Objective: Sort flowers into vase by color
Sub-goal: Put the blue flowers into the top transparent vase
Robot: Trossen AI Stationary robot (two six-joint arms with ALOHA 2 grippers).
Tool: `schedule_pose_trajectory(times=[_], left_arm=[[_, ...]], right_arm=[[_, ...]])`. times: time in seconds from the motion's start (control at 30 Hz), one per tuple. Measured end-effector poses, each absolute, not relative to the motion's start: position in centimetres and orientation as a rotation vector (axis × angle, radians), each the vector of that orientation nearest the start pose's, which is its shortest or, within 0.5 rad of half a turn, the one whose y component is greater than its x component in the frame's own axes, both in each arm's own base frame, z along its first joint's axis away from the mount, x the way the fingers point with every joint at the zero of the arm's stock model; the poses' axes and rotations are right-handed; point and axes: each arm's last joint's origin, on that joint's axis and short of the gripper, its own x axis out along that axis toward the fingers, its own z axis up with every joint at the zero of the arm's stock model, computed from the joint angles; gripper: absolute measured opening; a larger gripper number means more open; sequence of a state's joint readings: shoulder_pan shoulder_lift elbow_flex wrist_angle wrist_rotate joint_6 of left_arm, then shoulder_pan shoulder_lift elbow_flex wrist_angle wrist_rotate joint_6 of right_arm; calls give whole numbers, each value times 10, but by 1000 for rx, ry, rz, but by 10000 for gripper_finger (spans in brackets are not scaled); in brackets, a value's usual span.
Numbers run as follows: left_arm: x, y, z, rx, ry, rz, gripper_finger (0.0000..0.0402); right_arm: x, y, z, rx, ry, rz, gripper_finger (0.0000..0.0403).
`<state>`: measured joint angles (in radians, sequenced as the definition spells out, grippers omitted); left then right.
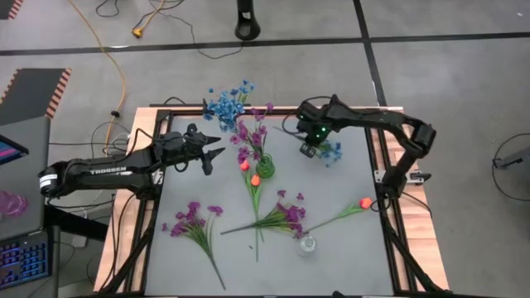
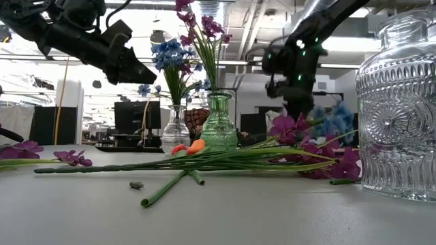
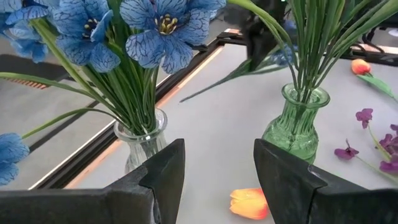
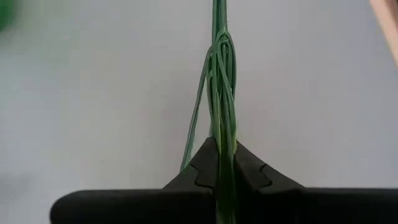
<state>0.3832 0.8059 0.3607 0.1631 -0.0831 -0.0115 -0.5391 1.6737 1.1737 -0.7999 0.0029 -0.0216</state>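
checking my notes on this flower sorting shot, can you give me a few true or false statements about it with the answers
1. The right pincer is shut on a green flower stem. True.
2. The left pincer holds a blue flower. False: its fingers are apart with nothing between them, near the two vases.
3. The clear vase holds blue flowers. True.
4. The green vase lies tipped over on the table. False: it stands upright with purple flowers in it.
5. All flowers are already in vases. False: purple bunches and an orange tulip lie on the table.
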Motion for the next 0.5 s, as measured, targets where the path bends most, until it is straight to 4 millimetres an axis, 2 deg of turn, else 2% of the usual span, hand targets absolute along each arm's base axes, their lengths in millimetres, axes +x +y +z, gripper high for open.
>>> schedule_pose_trajectory(times=[0.27,0.5], left_arm=[[164,66,216,-102,263,375,180],[167,55,218,-121,247,257,180]], right_arm=[[264,-124,248,239,1218,-363,41],[261,-81,271,146,1175,-247,41]])
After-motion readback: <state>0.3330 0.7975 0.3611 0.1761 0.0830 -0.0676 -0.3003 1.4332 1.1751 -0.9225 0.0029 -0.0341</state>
